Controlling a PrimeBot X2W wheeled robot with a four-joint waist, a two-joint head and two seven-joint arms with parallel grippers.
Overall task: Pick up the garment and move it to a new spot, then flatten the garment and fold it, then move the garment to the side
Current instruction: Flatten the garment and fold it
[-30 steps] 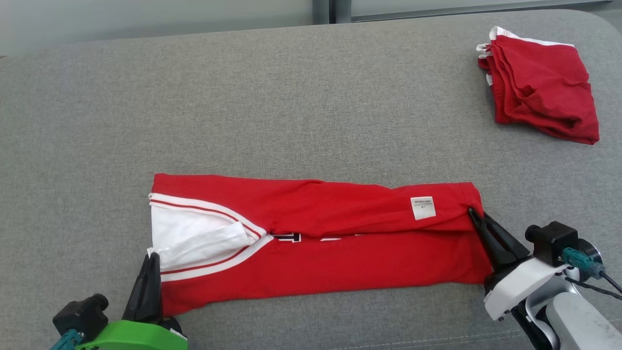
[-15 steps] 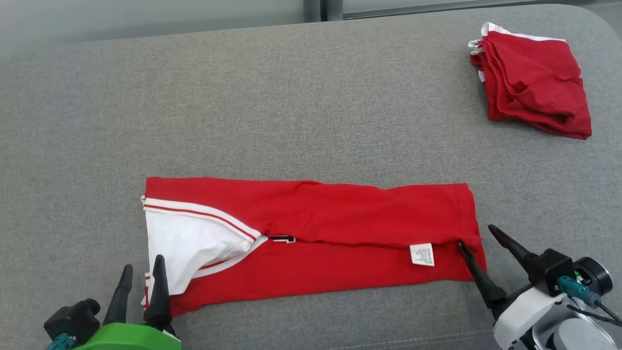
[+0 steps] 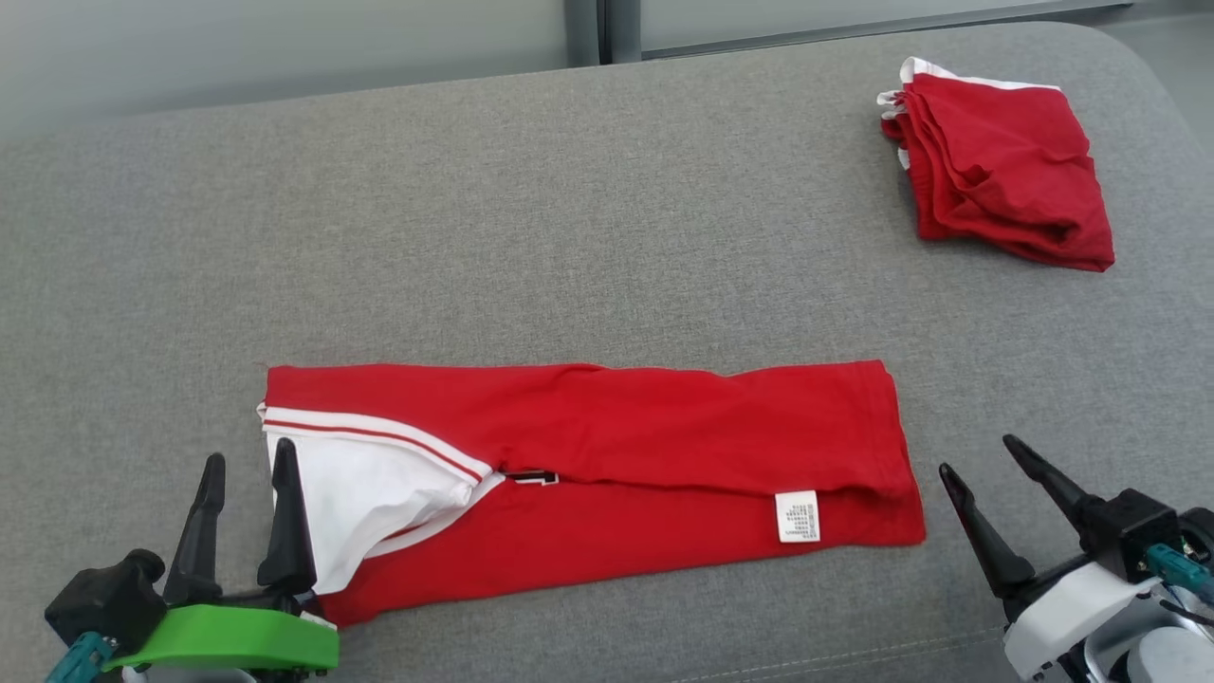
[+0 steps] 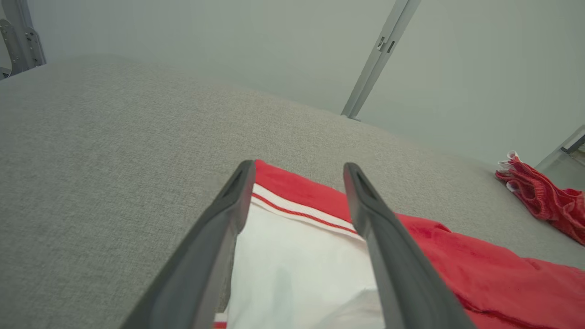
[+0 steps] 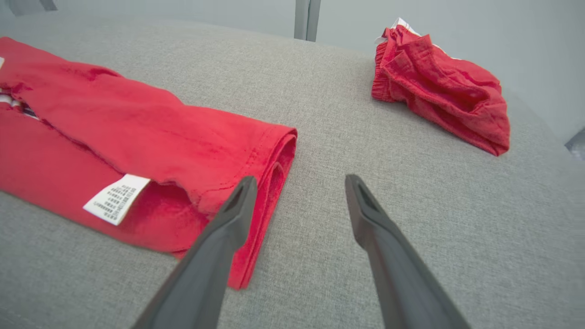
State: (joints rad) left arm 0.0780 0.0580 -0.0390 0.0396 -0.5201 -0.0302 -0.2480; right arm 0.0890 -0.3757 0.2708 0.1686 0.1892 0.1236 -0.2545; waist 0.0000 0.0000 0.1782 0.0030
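Two spread, empty hands flank the red garment (image 3: 645, 446), a long folded band at six o'clock on the grey cushion (image 3: 474, 218), left hand (image 3: 248, 452) at seven, right hand (image 3: 977, 453) at four, so the crosswise fold looks next, calling for a pinch on each corner of one end.

Looks to me like a lab or test bay, not a home. I'm working over a broad grey cloth-covered pad (image 3: 607, 237) with a rounded far corner. Behind it are plain pale wall panels (image 4: 183, 41), joined by a bare slotted metal post (image 4: 378, 55). On the pad lie one red garment (image 3: 664, 427) and a folded red pile (image 3: 1001, 175), so I take it for a folding station.
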